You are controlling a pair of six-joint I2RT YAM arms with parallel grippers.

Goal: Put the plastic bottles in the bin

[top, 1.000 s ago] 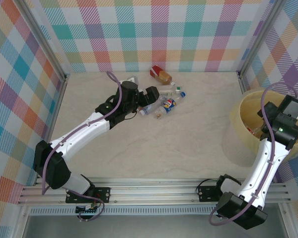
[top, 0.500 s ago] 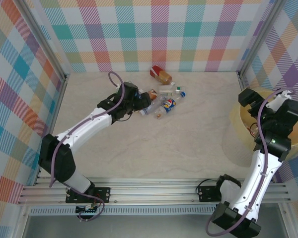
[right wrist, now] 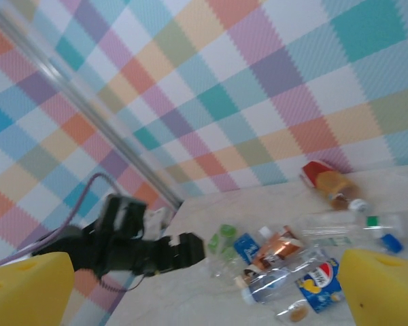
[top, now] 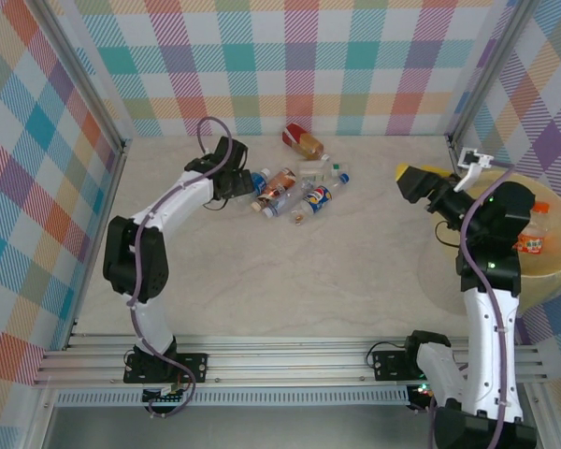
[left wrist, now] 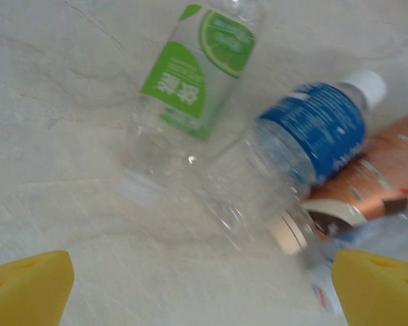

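Closest to the left wrist camera, the left gripper (left wrist: pixel 202 275) has its yellow pads (left wrist: pixel 27 288) spread wide with nothing between them. Just beyond, at twelve o'clock from the jaws, lies the green-labelled bottle (left wrist: pixel 194 78), its long axis running from seven to one o'clock. The blue-labelled bottle (left wrist: pixel 309 132) lies beside it at one o'clock, angled eight to two, against a copper-labelled one (left wrist: pixel 384 173). Either looks to need a short reach forward with the wrist turned across the bottle's length. Farther off, at three o'clock across the table, the right gripper (right wrist: pixel 205 288) hangs raised near the bin (top: pixel 556 267), equally wide and empty, so the left arm is nearer the pile. One orange-labelled bottle (top: pixel 533 234) lies in the bin.
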